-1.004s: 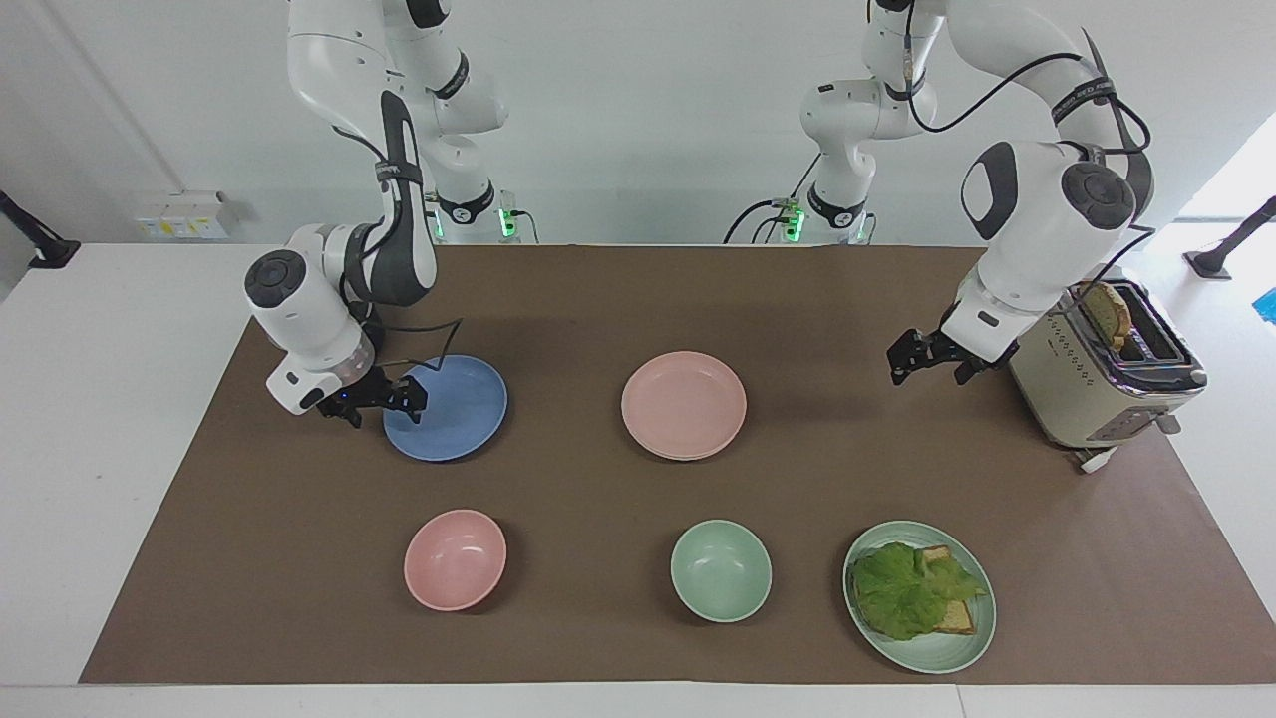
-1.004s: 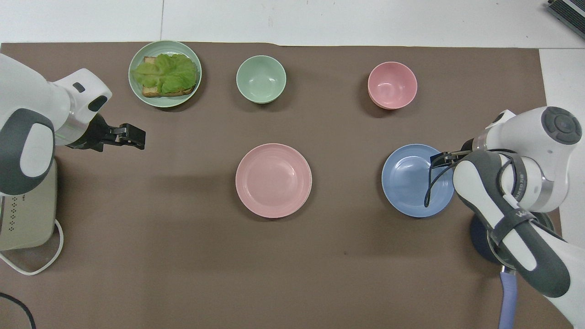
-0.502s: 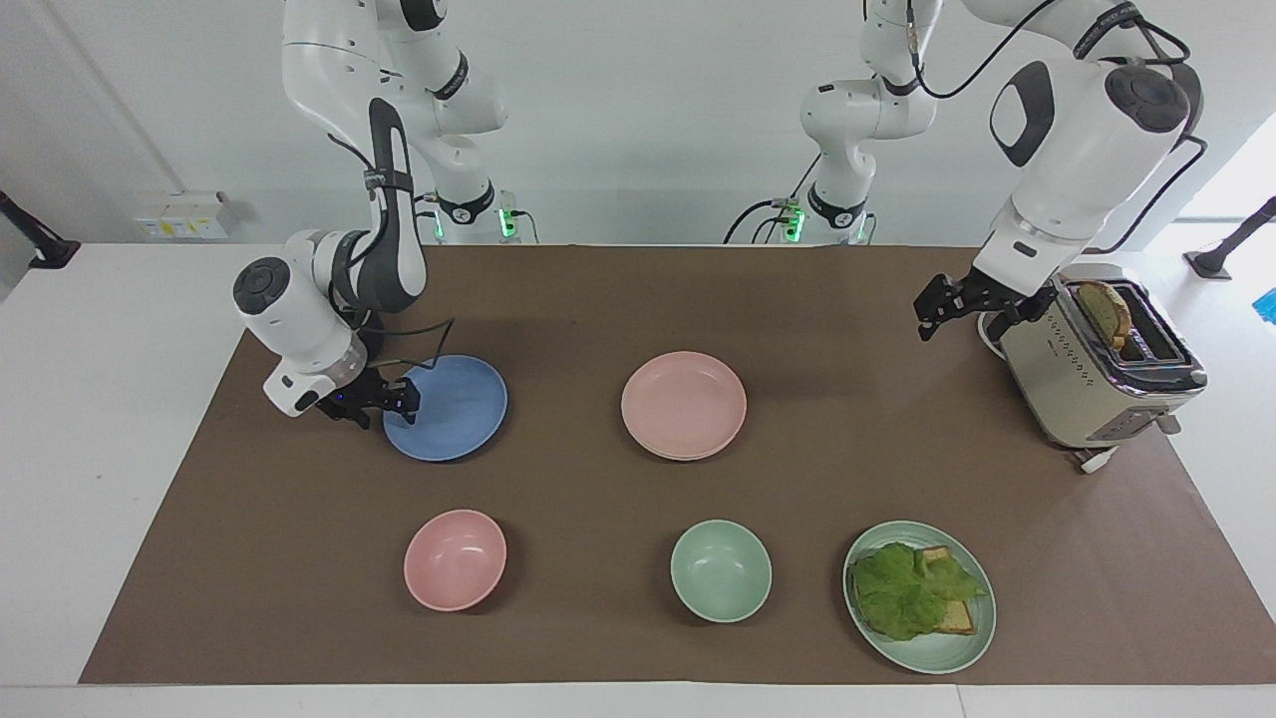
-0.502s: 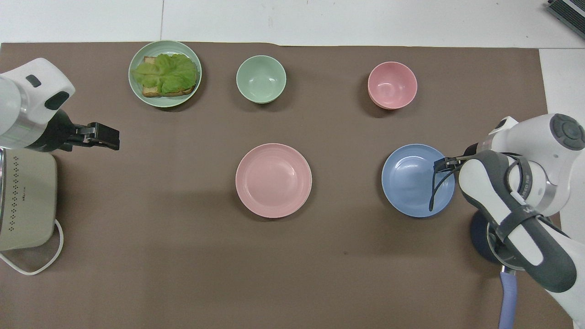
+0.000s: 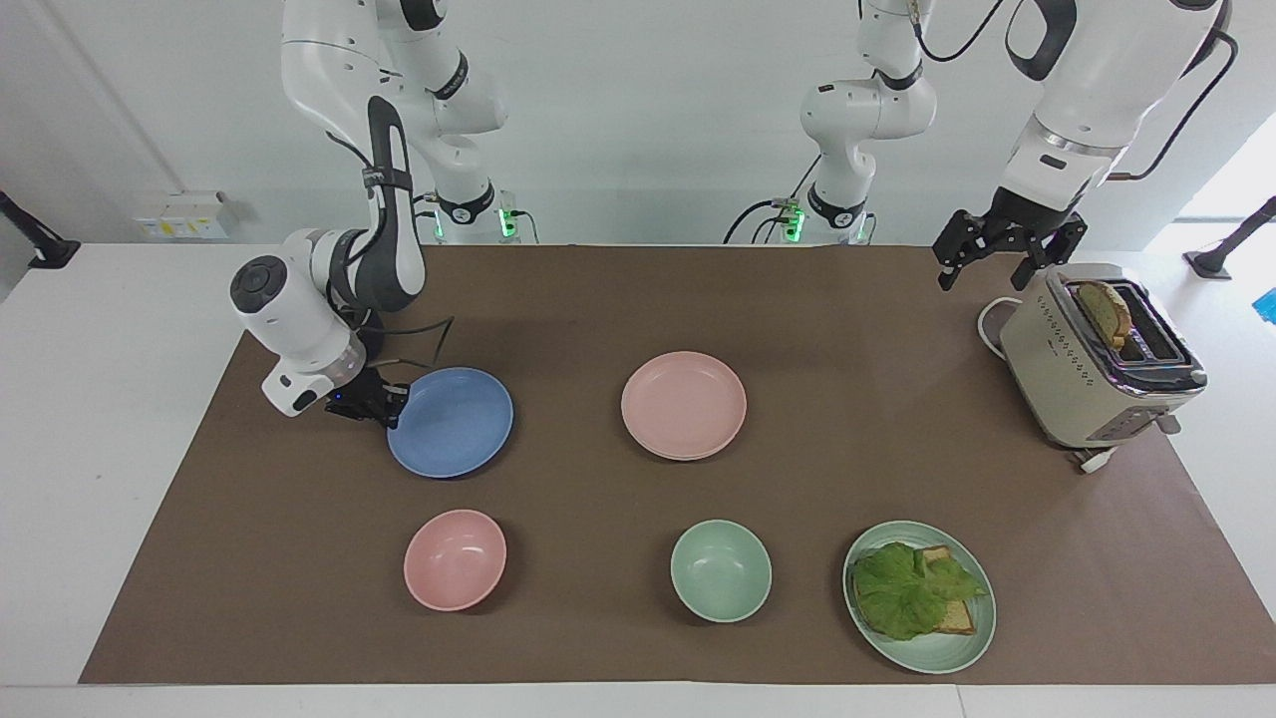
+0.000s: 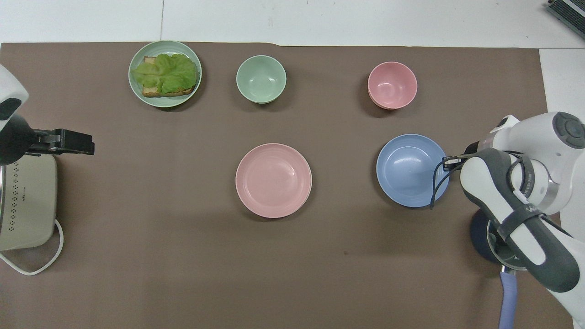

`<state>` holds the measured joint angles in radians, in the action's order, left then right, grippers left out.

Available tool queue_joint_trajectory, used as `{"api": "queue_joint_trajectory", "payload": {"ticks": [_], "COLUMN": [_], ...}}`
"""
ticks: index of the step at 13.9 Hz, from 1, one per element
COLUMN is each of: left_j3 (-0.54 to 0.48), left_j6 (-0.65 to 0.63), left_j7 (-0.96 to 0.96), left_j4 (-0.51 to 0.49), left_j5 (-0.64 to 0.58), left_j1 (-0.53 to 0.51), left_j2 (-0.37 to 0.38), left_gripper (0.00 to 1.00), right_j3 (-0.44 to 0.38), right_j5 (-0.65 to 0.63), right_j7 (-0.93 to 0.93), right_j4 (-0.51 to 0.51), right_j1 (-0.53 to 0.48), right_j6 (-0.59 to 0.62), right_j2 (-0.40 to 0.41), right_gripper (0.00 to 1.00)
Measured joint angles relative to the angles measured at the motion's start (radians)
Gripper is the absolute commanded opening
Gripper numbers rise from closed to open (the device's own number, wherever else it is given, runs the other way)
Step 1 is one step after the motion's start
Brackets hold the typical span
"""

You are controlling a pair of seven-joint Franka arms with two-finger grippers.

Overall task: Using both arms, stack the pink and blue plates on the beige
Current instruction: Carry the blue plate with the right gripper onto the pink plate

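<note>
The blue plate [image 5: 451, 423] [image 6: 409, 170] lies toward the right arm's end of the brown mat. My right gripper [image 5: 384, 407] [image 6: 450, 161] is shut on its rim, on the edge nearest that end. The pink plate [image 5: 684, 404] [image 6: 273, 180] rests at the middle of the mat. I cannot tell a second rim or its colour under its edge in the facing view, so the beige plate is not plainly seen. My left gripper [image 5: 985, 279] [image 6: 77, 142] hangs open and empty in the air, near the toaster.
A beige toaster [image 5: 1097, 369] [image 6: 27, 201] with a bread slice stands at the left arm's end. Along the mat's edge farthest from the robots sit a pink bowl [image 5: 455, 558], a green bowl [image 5: 720, 570] and a green plate [image 5: 982, 623] holding lettuce on toast.
My right gripper has closed on the blue plate's rim, and the plate has shifted a little toward the middle. The left arm has risen and drawn back over the toaster, staying open.
</note>
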<state>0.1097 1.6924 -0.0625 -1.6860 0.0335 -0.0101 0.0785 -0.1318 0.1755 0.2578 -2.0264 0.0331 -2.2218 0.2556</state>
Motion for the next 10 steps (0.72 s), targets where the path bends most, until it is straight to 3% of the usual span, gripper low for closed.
{"api": "queue_joint_trajectory", "payload": {"ticks": [7, 10], "left_j3": [-0.014, -0.014], "left_j6": [-0.001, -0.001], "left_j7": [0.0, 0.0], "left_j4": [0.0, 0.0], "left_j5": [0.0, 0.0], "left_j1": [0.0, 0.0], "left_j2": [0.0, 0.0], "left_gripper": [1.0, 1.0], "right_j3": [0.041, 0.062], "right_j5": [0.0, 0.0], "right_j7": [-0.063, -0.176], "right_j4": [0.119, 0.147], "right_j1": [0.017, 0.094], "right_j6": [0.28, 0.312], "right_j2": [-0.139, -0.157], "right_gripper": [0.0, 0.0]}}
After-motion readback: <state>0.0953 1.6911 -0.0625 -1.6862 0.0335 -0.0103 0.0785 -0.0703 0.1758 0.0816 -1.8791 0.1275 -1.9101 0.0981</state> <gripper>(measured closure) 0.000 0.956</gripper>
